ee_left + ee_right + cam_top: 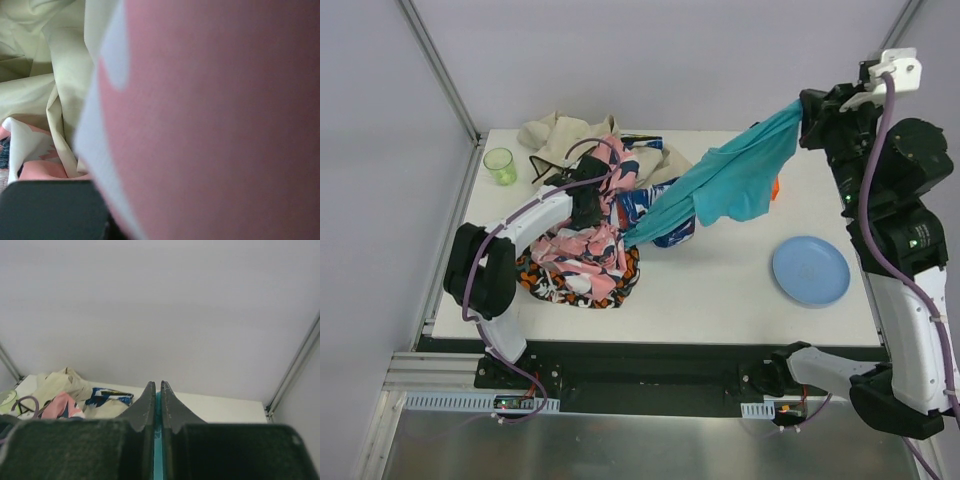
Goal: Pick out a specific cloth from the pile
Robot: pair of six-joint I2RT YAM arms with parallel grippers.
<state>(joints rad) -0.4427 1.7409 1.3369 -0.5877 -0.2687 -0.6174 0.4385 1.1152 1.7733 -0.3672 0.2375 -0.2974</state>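
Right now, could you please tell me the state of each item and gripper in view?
cloth: lifted, hanging stretched, lower end caught in the pile
right gripper: raised, shut on the cloth
left gripper: shut, down in the pile
pile: heaped on the table
green cup: upright
plate: flat, empty
orange cube: mostly hidden behind the cloth

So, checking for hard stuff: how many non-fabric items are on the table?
3: green cup far left, blue plate near right, orange cube peeking from behind the lifted cloth. The pile may hide more.
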